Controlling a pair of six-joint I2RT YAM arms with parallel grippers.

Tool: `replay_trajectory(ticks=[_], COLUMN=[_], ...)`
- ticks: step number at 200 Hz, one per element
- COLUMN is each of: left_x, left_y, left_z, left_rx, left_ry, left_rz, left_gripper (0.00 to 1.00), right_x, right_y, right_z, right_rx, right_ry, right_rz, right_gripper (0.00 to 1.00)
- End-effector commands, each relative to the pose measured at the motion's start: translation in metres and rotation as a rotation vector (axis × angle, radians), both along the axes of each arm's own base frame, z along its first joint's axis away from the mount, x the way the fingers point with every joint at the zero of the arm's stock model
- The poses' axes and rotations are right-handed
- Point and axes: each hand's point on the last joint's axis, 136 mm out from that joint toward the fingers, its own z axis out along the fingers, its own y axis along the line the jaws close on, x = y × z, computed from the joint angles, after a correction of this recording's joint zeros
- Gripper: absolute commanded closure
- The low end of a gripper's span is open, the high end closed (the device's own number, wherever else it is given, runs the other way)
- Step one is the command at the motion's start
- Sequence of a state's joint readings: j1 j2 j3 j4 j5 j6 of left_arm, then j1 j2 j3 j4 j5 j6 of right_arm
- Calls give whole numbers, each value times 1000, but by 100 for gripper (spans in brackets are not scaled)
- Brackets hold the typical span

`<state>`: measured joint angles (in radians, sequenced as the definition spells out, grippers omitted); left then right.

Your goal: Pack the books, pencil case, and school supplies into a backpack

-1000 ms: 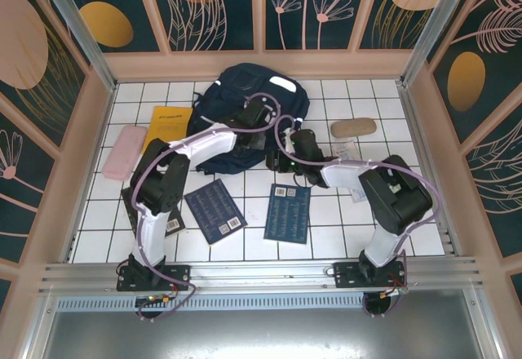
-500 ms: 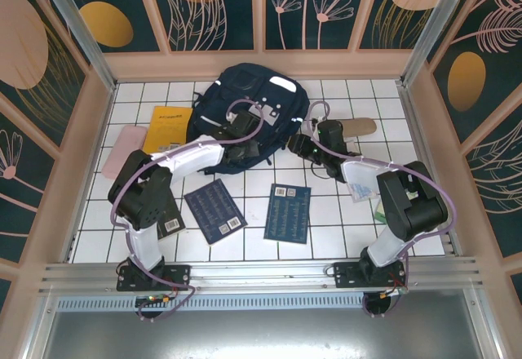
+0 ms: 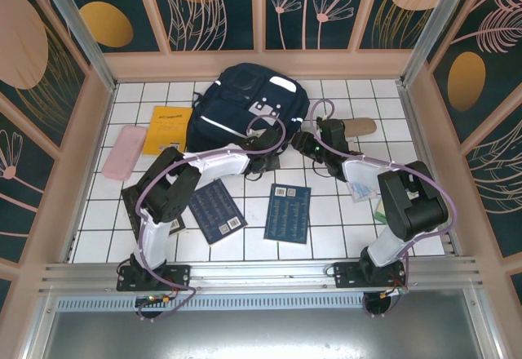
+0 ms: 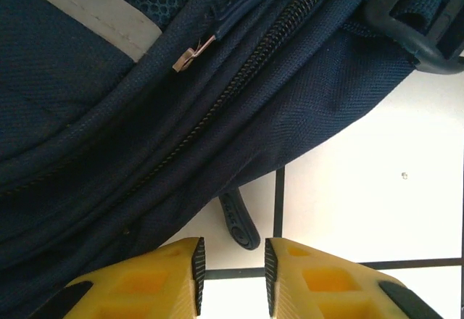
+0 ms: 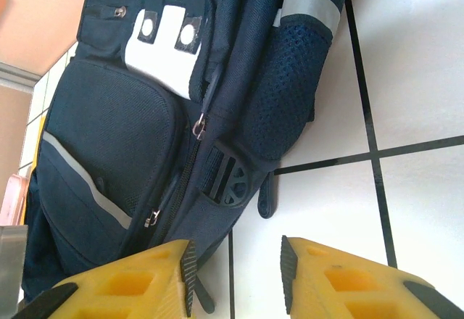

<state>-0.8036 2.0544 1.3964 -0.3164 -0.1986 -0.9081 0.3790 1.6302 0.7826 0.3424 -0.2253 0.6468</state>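
with left gripper (image 4: 232,261) and right gripper (image 5: 237,261) partly open and empty by the backpack (image 3: 245,102), we feared a pinch would grab fabric and miss the zipper pull (image 4: 192,54)

White tiled table (image 3: 342,241), dark grout lines. Lying on it:
- navy backpack (image 3: 245,102), 12 o'clock
- yellow book (image 3: 167,128), 10 o'clock
- pink case (image 3: 124,152), 9 o'clock, just beside the yellow book
- tan pouch (image 3: 355,126), 2 o'clock
- blackish book (image 3: 173,225), 8 o'clock, partly covered
- navy book (image 3: 214,210), 7 o'clock
- second navy book (image 3: 287,212), 6 o'clock
- slim green item (image 3: 378,209), 4 o'clock, mostly hidden
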Motion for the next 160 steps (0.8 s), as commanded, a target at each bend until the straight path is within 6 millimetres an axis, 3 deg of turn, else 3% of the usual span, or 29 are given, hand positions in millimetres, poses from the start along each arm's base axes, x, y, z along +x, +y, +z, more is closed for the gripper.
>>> replay_trajectory(ticks=[1,24,115,136,160], left_x=[6,8,20,22,24], left_y=[-2,-2,9,12,14], left_z=[-6,-13,-40,-46,-46], left_rx=[6,26,158,189,205], left_ry=[5,14,36,40,31], left_rz=[44,48,123,130,130], left_gripper=[67,63,67,73,88], right_x=[5,3,-4,-5,-6], right_y=[-6,-7,-2,1,4], right_z=[11,10,7,7,6], right_rx=[13,9,22,24,24], right_ry=[-25,-22,-12,-11,-9], right_rz=[-34,-39,-24,-19,-10], right_gripper=[61,61,61,61,61])
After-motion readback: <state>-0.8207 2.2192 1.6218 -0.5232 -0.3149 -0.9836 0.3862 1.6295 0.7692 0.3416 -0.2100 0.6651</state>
